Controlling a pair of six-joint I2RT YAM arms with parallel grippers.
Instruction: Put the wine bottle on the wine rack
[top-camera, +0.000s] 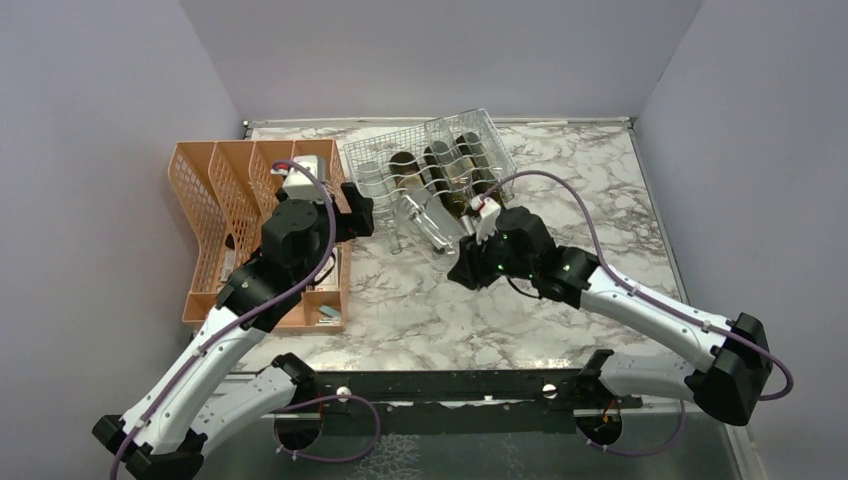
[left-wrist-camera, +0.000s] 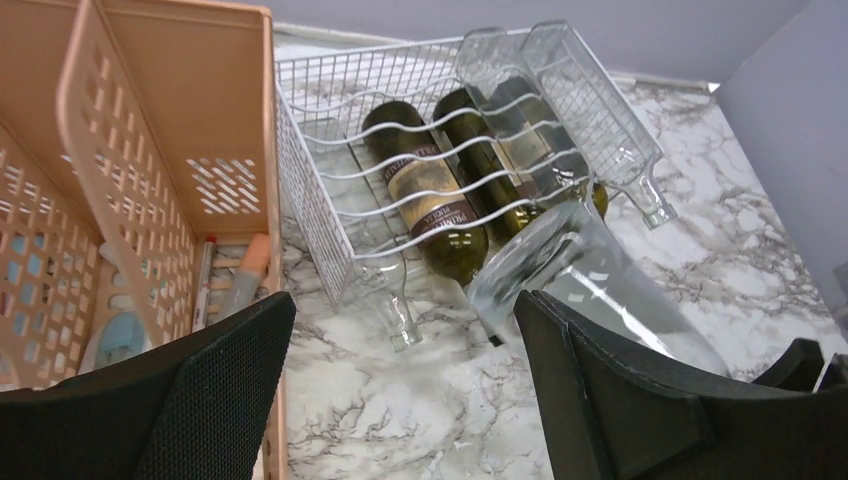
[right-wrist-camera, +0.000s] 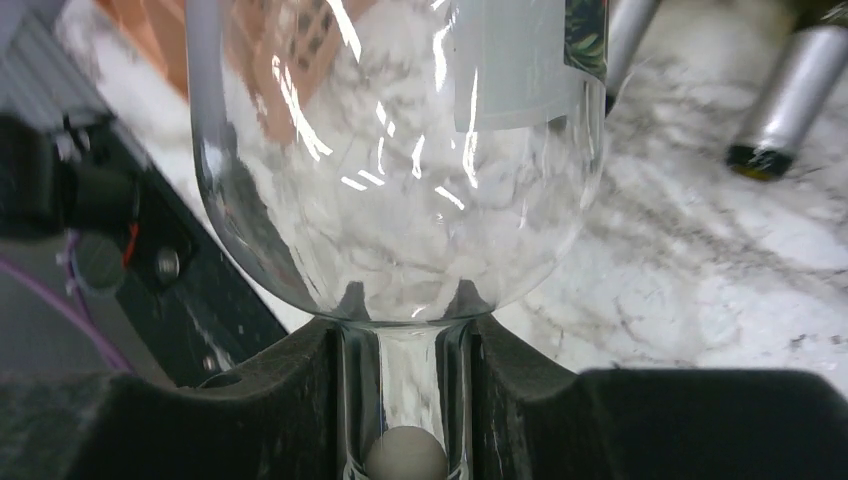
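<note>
The white wire wine rack (top-camera: 372, 160) stands at the back middle of the table with several dark and clear bottles lying in it. It also shows in the left wrist view (left-wrist-camera: 312, 205). My right gripper (top-camera: 478, 235) is shut on the neck of a clear empty wine bottle (top-camera: 425, 222), held tilted with its base toward the rack's front. In the right wrist view the fingers (right-wrist-camera: 405, 400) clamp the neck under the bottle's shoulder (right-wrist-camera: 400, 180). The bottle's base nears the rack (left-wrist-camera: 590, 270). My left gripper (top-camera: 358, 215) is open and empty by the rack's front left corner (left-wrist-camera: 400, 400).
An orange mesh file organiser (top-camera: 235, 215) stands left of the rack, close to my left arm, with pens in its tray (left-wrist-camera: 130, 150). Dark labelled bottles (left-wrist-camera: 430, 190) and clear bottles (left-wrist-camera: 590, 110) fill the rack. Capped bottle necks (right-wrist-camera: 790, 90) stick out in front.
</note>
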